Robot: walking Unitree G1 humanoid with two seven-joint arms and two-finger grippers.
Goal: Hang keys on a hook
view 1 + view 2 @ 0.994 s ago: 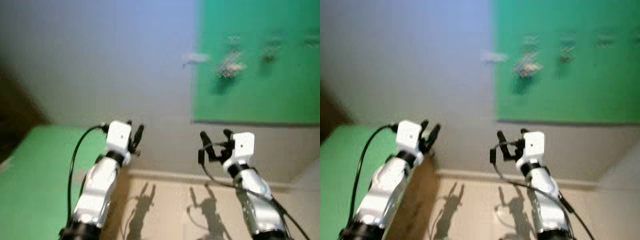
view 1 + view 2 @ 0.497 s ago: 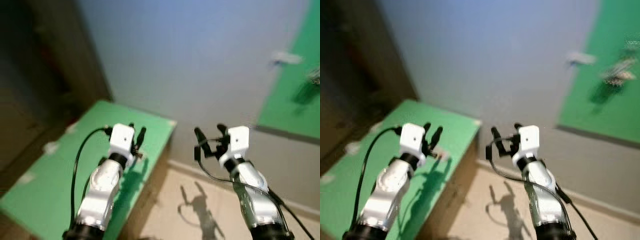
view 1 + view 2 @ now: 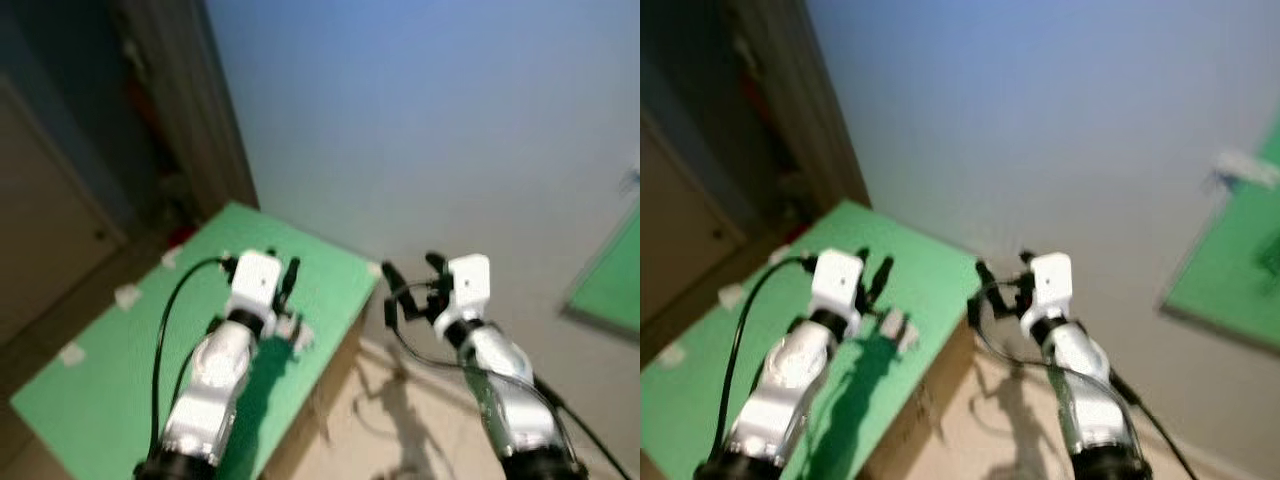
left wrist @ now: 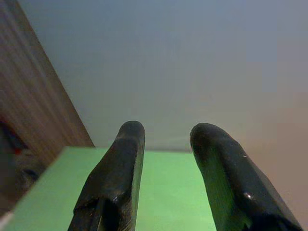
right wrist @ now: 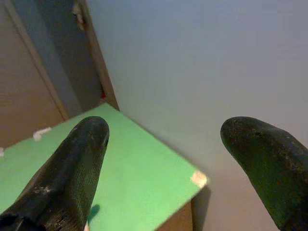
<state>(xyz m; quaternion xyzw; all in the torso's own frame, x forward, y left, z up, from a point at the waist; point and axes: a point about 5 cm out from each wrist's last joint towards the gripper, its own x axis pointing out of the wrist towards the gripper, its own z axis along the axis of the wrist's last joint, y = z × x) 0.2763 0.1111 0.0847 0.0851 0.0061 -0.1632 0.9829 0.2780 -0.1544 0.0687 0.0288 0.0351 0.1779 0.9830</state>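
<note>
Swinging left, your view is leaving the green wall board (image 3: pixel 612 285) at the far right edge and bringing the green surface (image 3: pixel 120 370) into the middle. Your left gripper (image 3: pixel 285 285) is hovering over that surface, fingers released and empty; a small pale blurred object (image 3: pixel 296 333), possibly the keys, is lying just to the right of it. Your right gripper (image 3: pixel 408 285) is hanging past the surface's edge, fingers spread, holding nothing. Keys are probably light, hard and slippery, so pinch the ring.
</note>
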